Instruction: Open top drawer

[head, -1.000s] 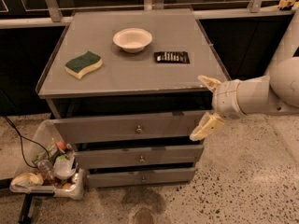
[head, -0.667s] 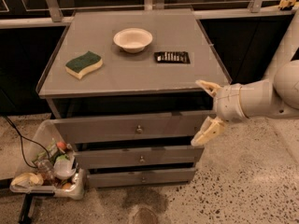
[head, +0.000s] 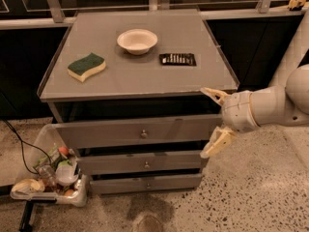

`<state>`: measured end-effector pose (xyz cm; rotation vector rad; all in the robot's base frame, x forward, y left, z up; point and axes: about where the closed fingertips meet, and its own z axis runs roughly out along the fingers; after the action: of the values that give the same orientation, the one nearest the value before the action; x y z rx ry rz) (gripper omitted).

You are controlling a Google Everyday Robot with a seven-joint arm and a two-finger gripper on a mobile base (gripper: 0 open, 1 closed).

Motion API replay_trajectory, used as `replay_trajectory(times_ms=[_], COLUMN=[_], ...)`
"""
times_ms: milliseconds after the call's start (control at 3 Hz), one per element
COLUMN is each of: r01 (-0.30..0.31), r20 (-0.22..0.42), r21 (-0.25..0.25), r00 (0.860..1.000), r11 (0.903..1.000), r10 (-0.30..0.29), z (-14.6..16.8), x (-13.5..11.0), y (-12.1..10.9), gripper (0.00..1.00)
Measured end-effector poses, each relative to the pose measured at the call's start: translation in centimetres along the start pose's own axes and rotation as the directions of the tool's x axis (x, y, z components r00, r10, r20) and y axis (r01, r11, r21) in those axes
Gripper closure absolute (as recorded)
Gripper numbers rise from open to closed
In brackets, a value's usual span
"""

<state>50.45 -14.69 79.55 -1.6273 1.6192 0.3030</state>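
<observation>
The end effector (head: 207,122) has sunk slightly in the last second, its two fingers spread wide and holding nothing. Just to its left is the right end of the top drawer (head: 106,134), whose front has not shifted. The knob (head: 143,134) lies well to the left, untouched. I judge that no pull has begun: the fingers bracket the panel's end, not the knob. Beyond and up-left, a bowl (head: 137,41) and a sponge (head: 86,66) rest on the bench (head: 145,81).
</observation>
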Motion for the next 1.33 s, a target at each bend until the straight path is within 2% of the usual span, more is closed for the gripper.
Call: replay_trajectory(times_ms=[333, 667, 1000, 1333], r01=[0.013, -0.029, -0.060, -0.072], r20=[0.020, 0.011, -0.031, -0.081], r21=[-0.012, -0.054, -0.082, -0.075], r00=[1.000, 1.000, 0.998, 0.995], r11=[0.9998, 0.9981, 0.9949, 0.9946], r10=[-0.013, 0.029, 0.057, 0.066], z=[0.8, 2.3, 3.6, 5.0], x=[-0.4, 1.7, 4.2, 6.7], y=[-0.4, 0.6, 1.5, 1.4], gripper=[0.00, 0.00, 0.00, 0.00])
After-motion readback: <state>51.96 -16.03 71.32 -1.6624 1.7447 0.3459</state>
